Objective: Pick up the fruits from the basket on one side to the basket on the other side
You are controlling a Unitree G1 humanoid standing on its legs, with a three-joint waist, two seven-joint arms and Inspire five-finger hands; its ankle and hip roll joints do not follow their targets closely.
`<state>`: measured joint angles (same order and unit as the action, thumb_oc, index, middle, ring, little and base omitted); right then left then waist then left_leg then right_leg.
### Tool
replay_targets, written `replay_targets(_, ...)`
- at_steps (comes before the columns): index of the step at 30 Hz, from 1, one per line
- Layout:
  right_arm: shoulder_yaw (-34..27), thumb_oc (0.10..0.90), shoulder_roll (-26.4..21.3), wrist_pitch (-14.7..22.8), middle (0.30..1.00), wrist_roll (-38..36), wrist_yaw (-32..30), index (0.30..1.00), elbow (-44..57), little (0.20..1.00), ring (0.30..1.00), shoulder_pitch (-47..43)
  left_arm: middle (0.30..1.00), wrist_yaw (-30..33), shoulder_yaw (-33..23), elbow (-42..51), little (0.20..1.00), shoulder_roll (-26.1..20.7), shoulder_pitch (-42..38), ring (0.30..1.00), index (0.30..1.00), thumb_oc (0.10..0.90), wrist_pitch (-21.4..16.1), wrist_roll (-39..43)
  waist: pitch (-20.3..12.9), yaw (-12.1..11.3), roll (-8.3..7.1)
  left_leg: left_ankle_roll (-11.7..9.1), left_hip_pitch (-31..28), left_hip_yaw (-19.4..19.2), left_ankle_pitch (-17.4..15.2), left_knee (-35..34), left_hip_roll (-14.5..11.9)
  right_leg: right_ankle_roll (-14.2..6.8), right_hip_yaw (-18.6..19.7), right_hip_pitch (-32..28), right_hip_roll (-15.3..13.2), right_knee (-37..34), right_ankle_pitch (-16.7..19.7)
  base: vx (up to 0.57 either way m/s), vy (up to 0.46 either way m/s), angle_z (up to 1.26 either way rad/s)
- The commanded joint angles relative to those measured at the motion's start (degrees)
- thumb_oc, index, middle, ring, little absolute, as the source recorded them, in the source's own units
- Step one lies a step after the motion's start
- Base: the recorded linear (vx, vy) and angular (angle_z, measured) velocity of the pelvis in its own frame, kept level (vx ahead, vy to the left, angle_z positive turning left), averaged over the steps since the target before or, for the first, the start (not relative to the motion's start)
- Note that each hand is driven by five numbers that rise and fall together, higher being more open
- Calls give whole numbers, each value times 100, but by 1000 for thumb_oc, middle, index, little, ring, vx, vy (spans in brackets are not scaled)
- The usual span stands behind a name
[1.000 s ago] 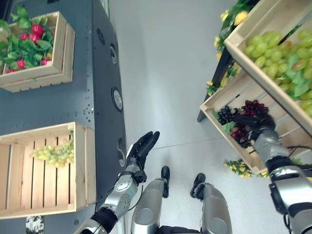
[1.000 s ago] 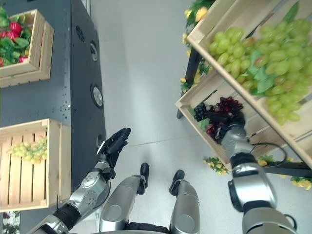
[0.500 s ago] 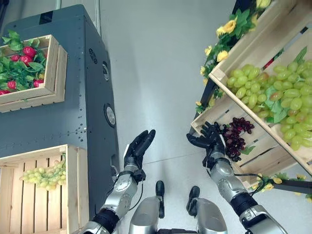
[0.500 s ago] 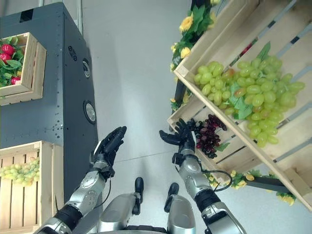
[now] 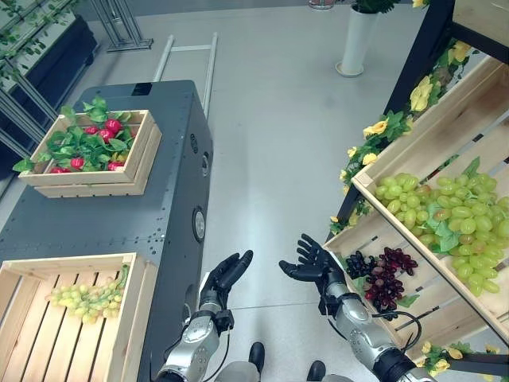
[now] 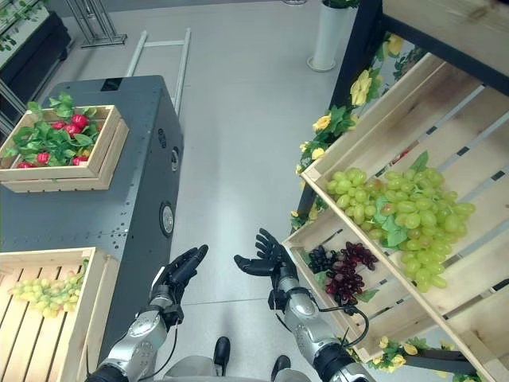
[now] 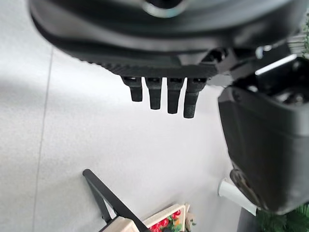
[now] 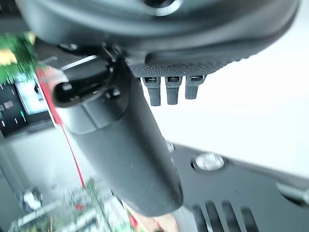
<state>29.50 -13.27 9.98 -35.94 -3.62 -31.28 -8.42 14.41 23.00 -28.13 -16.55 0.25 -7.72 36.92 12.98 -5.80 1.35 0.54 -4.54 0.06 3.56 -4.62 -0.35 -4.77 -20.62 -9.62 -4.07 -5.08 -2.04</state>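
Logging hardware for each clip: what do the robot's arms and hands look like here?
Both arms are silver-grey metal with dark joint bands. The left hand and right hand are black, with slim segmented fingers. Each wrist view shows a bulky black thumb and a textured palm edge.

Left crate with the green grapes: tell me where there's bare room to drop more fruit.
The crate has bare slats across its near half and far-left corner. The green grapes crowd only the far right, by the rim.
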Motion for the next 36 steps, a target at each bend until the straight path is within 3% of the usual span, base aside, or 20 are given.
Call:
replay_targets(1,65,800,-95,262,900,455,520,900,533,900,900,-192,900,21,-113,219,900,-60,-140,900,900,800,-487,-326,-182,-296,-71,-320,262,-225,-251,59,-129,227,-85,191,-258,193,-105,33,-26,41)
replay_targets(2,76,800,-186,286,900,458,421,900,611,900,900,-174,900,-36,-170,237,900,-99,-165,900,900,800,-430,-427,-125,-303,-93,-376,283,-526,-356,227,-149,231,-149,141,-220,216,-190,0,-16,54)
replay_targets(3,38,800,-239,298,900,377,249,900,664,900,900,-190,900,-169,-175,203,900,-118,-261,900,900,800,-354,-496,-74,-238,-145,-414,463,-1006,-506,817,-217,248,-331,147,-287,294,-205,-35,-1,119)
replay_targets(4,-58,800,-322,302,900,330,66,900,717,900,900,-242,900,-322,-160,115,900,-123,-463,900,900,800,-278,-522,59,-118,-247,-393,729,-1708,-911,1822,-405,291,-667,166,-478,526,-248,-68,33,133)
replay_targets(5,-72,800,-344,329,900,308,23,900,695,900,900,-283,900,-358,-146,77,900,-128,-533,900,900,800,-282,-506,97,-102,-244,-380,788,-1727,-1012,1961,-412,273,-728,192,-528,616,-260,-42,193,172)
replay_targets(7,-112,800,-303,509,900,244,14,900,444,900,900,-425,900,-347,-115,-152,900,-92,-681,900,900,800,-396,-636,167,-74,-135,-241,472,-1853,-843,1062,-324,93,-913,274,-717,966,-266,47,296,153)
replay_targets(14,-182,800,-69,643,900,293,-25,900,550,900,900,-235,900,-206,-70,245,900,-360,-698,900,900,800,-411,-1201,192,-277,26,99,281,-1604,-936,890,30,-149,-1063,364,-1274,1699,148,113,232,44)
replay_targets(17,-257,800,-1,730,900,155,-48,900,508,900,900,-246,900,-362,80,327,900,-439,-690,900,900,800,-427,-1590,145,-372,115,359,191,-1211,-938,660,366,-232,-937,531,-1713,2765,460,123,250,34)
replay_targets(20,-265,800,18,756,900,87,-193,900,553,900,900,-128,900,-471,194,339,900,-467,-641,900,900,800,-520,-1853,110,-322,192,469,-16,-831,-829,295,565,-225,-603,799,-1784,3684,457,156,185,43)
replay_targets(22,-246,800,22,726,900,-45,-338,900,567,900,900,-42,900,-434,286,343,900,-492,-622,900,900,800,-504,-1966,80,-227,213,494,-145,-622,-756,82,627,-199,-307,1045,-1646,3994,390,113,11,70)
replay_targets(23,-209,800,48,724,900,-105,-397,900,634,900,900,72,900,-465,345,334,900,-514,-590,900,900,800,-485,-1936,72,-73,189,488,-225,-514,-763,45,617,-199,23,1381,-1309,3802,348,118,-102,81)
replay_targets(25,-179,800,34,713,900,-111,-357,900,680,900,900,149,900,-454,372,349,900,-550,-563,900,900,800,-508,-1962,91,39,170,452,-265,-493,-779,39,568,-202,274,1570,-1023,3358,360,92,-151,73)
replay_targets(27,-180,800,-55,780,900,-216,-231,900,600,900,900,148,900,-389,467,360,900,-636,-648,900,900,800,-579,-1917,183,253,111,389,-178,-392,-861,135,507,-180,834,1955,-487,2074,567,13,-224,78)
replay_targets(29,-274,800,-108,813,900,-344,-170,900,370,900,900,-107,900,-347,558,259,900,-609,-883,900,900,800,-675,-1828,262,402,71,370,-88,-153,-966,189,522,-211,1364,2133,-216,1228,667,-24,-293,63)
replay_targets(31,-363,800,-129,877,900,-421,-258,900,72,900,900,-367,900,-512,661,47,900,-523,-1163,900,900,800,-731,-1734,223,520,27,389,39,198,-1003,229,561,-163,1860,2020,39,1049,428,36,-329,115)
replay_targets(36,-489,800,-105,777,900,-438,-145,900,30,900,900,-277,900,-978,595,-4,900,-441,-905,900,900,800,-679,-1668,20,409,-77,223,-24,69,-995,433,375,-116,1416,1418,-74,881,269,221,-272,122)
